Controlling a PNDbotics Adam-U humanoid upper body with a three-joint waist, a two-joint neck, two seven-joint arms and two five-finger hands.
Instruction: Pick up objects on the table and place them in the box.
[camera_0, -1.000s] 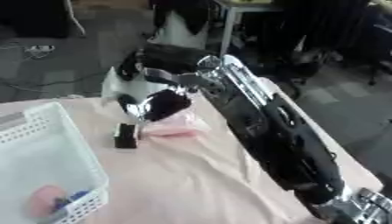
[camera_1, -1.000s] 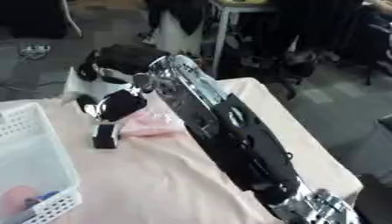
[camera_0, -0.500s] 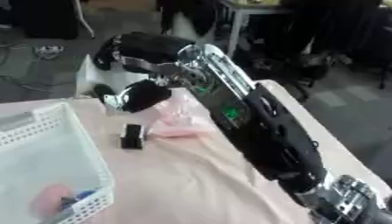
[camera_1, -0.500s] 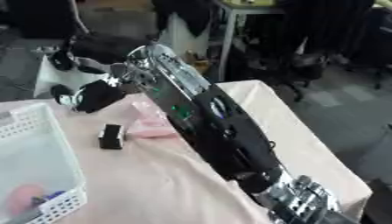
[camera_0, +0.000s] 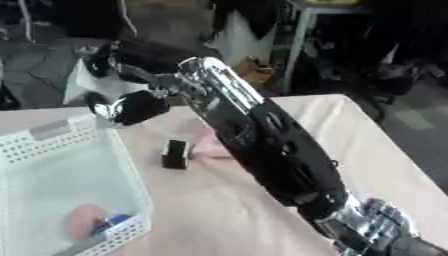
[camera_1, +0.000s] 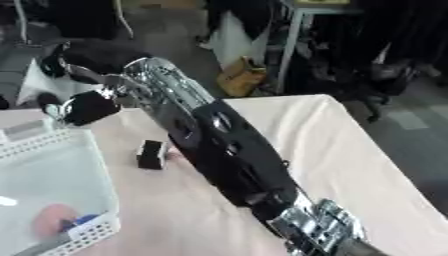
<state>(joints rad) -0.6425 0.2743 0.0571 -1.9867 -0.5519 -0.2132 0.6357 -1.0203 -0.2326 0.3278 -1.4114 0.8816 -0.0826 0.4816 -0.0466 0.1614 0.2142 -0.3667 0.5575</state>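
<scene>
Cloth-covered table (camera_0: 350, 145), white box (camera_0: 61, 165), black block (camera_0: 175, 153)

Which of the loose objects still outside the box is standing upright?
The small black block stands upright on the table, just right of the white box. The pink object beside it lies flat, partly hidden behind the arm.

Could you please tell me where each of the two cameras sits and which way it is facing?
Left eye view: in the robot's head, looking down at the table; the right arm crosses it to the right hand by the white box.
Right eye view: beside it, facing the same way; the same arm runs diagonally from the lower right.
Shared: the small black object, a pink object behind the arm and the box's contents. No left hand shows.
</scene>
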